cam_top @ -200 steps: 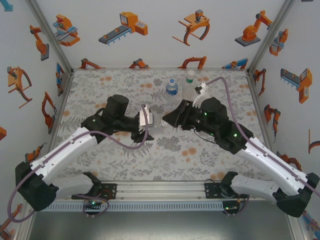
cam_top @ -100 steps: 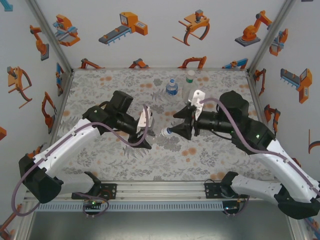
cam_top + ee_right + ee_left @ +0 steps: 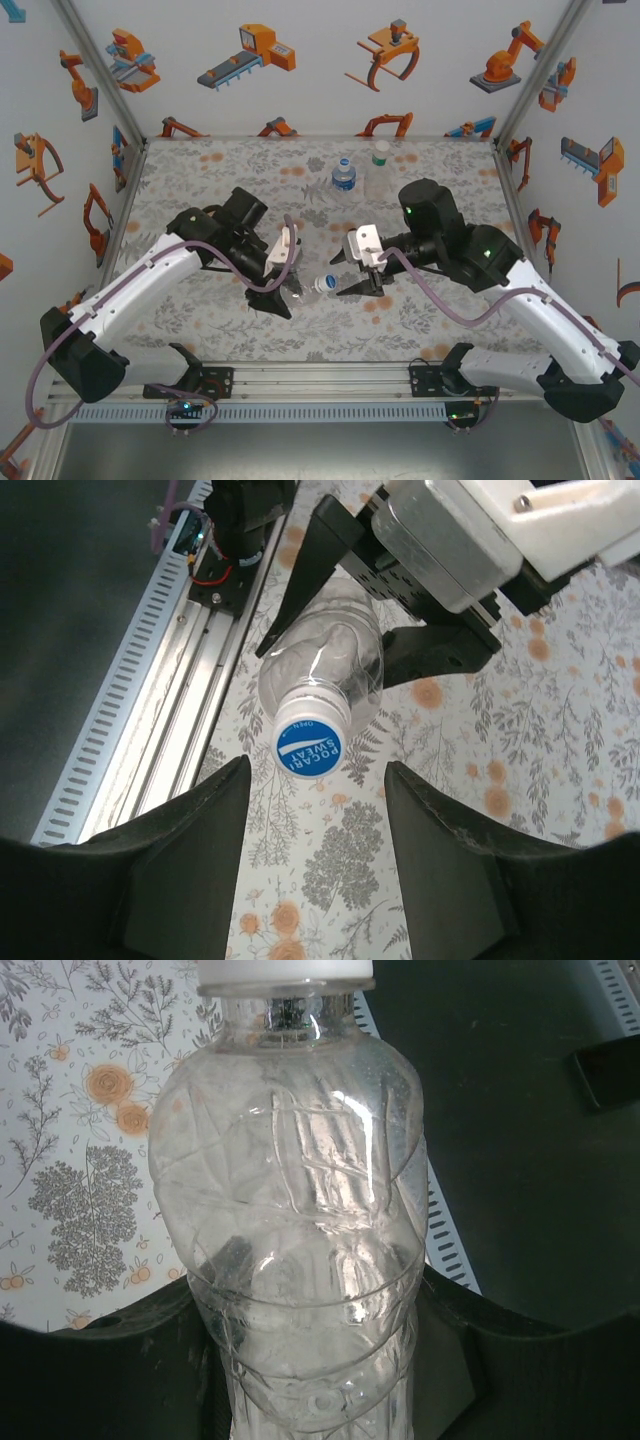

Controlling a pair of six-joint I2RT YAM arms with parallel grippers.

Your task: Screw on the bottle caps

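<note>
Bottles three, each capped: blue-labelled (image 3: 343,178) and green-capped (image 3: 379,160) upright at back, clear one (image 3: 300,1240) pinched by left fingers (image 3: 305,575); right fingers (image 3: 455,860) spread.

The round white screw cap (image 3: 308,748) on the clear plastic bottle without label (image 3: 325,665) has a blue top with white letters. They read "POCARI SWEAT", upside down in the right wrist view. On the blue top stands a small word, seemingly "OPEN". On the small blue-labelled bottle (image 3: 343,176), far on the worktop (image 3: 200,180), the print is too small to read.
</note>
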